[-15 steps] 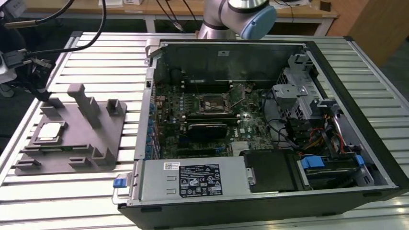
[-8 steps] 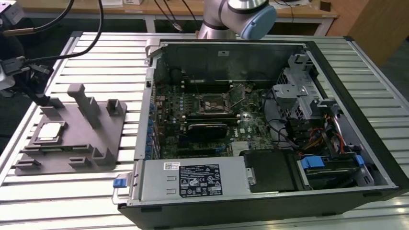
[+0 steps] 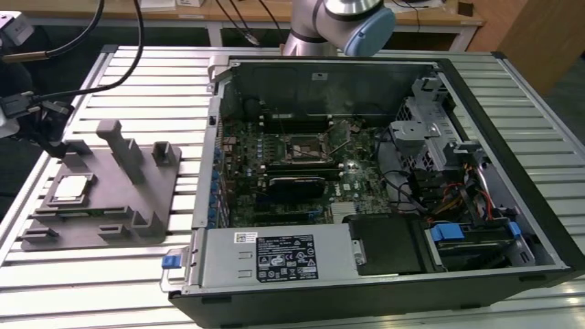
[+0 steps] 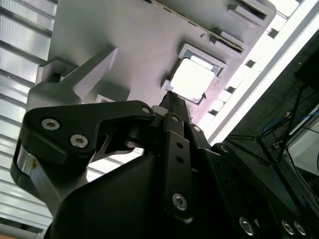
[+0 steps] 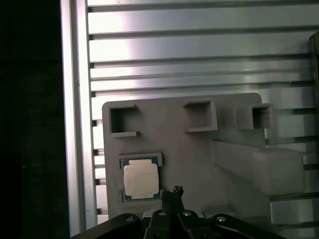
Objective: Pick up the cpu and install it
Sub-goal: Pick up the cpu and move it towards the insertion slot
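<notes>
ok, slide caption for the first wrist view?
End effector close to the cpu, lying in its pocket on the grey fixture tray.

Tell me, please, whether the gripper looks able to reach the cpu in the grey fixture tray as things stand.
Probably yes: the cpu lies uncovered in its recess of the fixture tray, and the gripper hangs close beside it with nothing between them.

The gripper (image 5: pixel 175 193) points downward; its jaws are pressed together
</notes>
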